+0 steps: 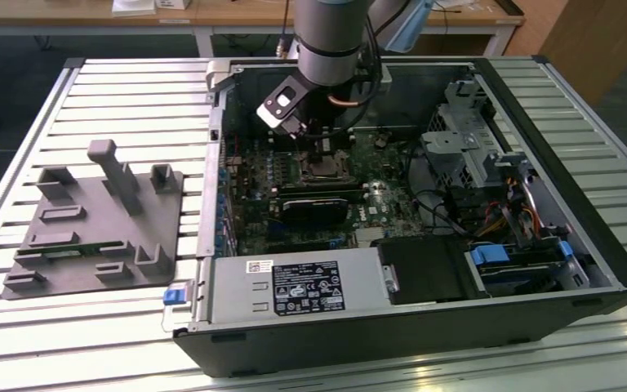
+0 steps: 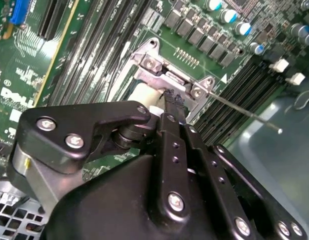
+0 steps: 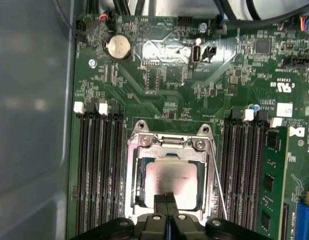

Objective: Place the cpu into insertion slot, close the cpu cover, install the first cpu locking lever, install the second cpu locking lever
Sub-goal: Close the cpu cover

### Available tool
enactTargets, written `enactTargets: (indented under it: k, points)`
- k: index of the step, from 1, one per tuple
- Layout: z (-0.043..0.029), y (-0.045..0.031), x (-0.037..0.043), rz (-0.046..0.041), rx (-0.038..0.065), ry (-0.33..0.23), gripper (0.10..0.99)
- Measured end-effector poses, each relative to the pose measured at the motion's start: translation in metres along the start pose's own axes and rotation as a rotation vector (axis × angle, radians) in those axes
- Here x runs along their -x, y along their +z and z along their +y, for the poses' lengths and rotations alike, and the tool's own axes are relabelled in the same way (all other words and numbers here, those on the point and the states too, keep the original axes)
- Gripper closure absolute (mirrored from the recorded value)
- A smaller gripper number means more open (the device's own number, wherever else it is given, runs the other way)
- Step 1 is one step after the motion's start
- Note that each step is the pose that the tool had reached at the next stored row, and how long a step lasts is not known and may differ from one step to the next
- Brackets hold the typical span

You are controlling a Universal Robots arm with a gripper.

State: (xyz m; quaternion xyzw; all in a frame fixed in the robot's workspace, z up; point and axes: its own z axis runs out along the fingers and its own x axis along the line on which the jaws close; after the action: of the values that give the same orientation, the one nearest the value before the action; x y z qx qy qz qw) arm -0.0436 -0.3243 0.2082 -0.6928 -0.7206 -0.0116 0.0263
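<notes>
The cpu [image 3: 172, 177], a flat square chip with a silver-grey top, lies in the insertion slot [image 3: 140, 192] on the green motherboard. The cpu cover [image 3: 132, 170], a silver frame, lies flat around it, and the chip shows through its window. My gripper [image 3: 167, 198] is shut with nothing between its fingers. Its narrow tip hovers over the chip's near edge, and in the second wrist view the gripper [image 2: 173, 98] sits right at the frame's hinge. One thin locking lever [image 3: 218, 185] runs along the socket's side, and its free end [image 2: 278, 130] sticks out away from the socket. In the exterior view my gripper [image 1: 317, 151] reaches down over the insertion slot [image 1: 320, 170].
Long black memory slots [image 3: 97, 170] flank the socket on both sides, with a green memory stick [image 3: 274, 190] in one. A black card [image 1: 319, 204], a power supply [image 1: 291, 290] and a drive cage [image 1: 477, 147] crowd the open case. A grey fixture [image 1: 95, 220] lies at the exterior view's left.
</notes>
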Motion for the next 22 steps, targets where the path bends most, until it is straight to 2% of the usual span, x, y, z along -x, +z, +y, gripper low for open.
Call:
enactTargets:
  k: [4,14,19,22]
  points:
    - [-0.0024,0.0031,0.0001,-0.0001,0.0,0.0,0.973]
    - [-0.0015,0.0094,0.0003,0.0001,0.0,0.0,0.973]
    - [0.0013,0.009,-0.0001,0.0003,0.0,0.0,0.973]
    - [0.0013,0.002,-0.0005,-0.0001,0.0,0.0,0.973]
